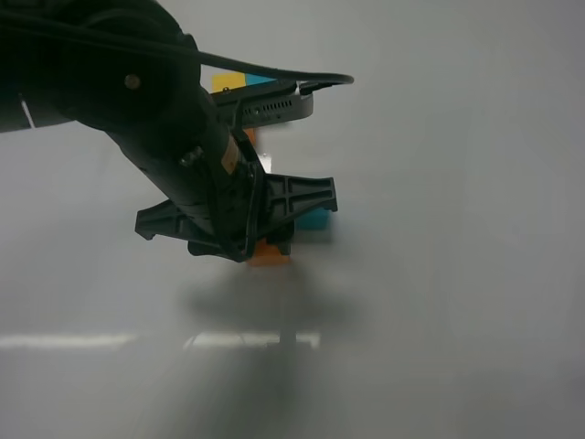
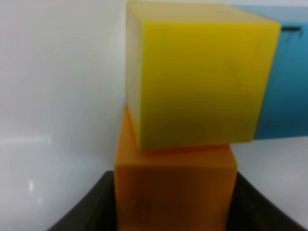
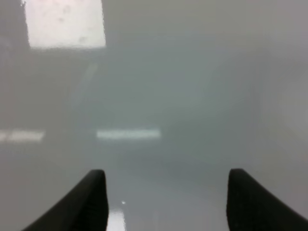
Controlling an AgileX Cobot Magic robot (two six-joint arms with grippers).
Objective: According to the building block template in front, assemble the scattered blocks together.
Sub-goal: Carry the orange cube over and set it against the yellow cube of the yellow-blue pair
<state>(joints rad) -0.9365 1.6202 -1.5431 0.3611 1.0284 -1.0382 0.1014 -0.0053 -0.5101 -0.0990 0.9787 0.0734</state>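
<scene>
The left arm fills the upper left of the overhead view and hides part of the white table. The left gripper grasps the orange cube, which touches the yellow cube; the teal cube sits just beside the yellow one. The template peeks out behind the arm. The right gripper hangs parted over bare table, holding nothing.

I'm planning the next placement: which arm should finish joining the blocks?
Probably the left: its gripper is closed on the orange block, against the yellow block. The right gripper is open over bare table.
</scene>
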